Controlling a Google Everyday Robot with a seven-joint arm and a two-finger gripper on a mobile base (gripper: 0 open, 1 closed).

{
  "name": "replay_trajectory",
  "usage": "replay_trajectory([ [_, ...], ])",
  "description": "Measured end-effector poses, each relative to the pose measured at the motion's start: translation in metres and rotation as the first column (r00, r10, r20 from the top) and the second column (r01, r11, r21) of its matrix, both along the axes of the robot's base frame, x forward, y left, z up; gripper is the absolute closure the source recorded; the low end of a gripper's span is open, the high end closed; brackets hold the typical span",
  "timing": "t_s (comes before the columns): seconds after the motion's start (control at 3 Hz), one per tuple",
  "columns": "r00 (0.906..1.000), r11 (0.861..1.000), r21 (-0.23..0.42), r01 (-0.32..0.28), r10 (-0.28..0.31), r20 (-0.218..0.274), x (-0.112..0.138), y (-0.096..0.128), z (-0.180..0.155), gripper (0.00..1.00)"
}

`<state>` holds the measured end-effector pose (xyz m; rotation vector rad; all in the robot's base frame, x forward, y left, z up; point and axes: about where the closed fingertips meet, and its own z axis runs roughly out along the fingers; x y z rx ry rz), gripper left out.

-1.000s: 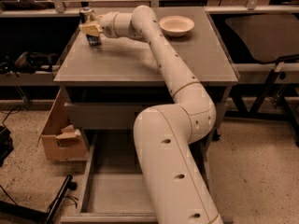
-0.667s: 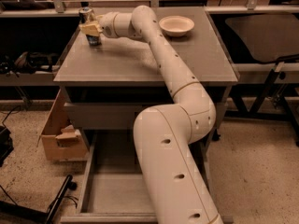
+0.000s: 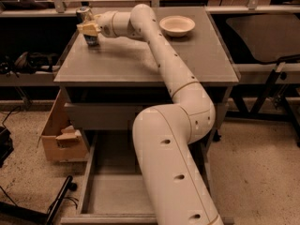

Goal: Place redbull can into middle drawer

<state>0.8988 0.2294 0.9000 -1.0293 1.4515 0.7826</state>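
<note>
The claw has just shut at the far left corner of the grey tabletop, clenched around the redbull can, which stands upright there. At far left, dark gear lies on a low shelf, and a cardboard box stands on the speckled floor beside the cabinet. Right of the claw, the pale arm crosses the tabletop. A white bowl rests near the far edge, well apart from the can. Below, a flat drawer front is closed, and under it the middle drawer is pulled out. A dark chair stands at right.
</note>
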Motion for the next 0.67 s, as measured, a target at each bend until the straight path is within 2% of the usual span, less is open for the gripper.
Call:
replay_trajectory([
  [0.33, 0.9984, 0.999, -0.005, -0.045, 0.045, 0.034, -0.022, -0.007, 0.026, 1.00],
  [0.67, 0.9932, 1.000, 0.022, -0.016, 0.013, 0.116, -0.053, -0.050, 0.093, 1.00],
])
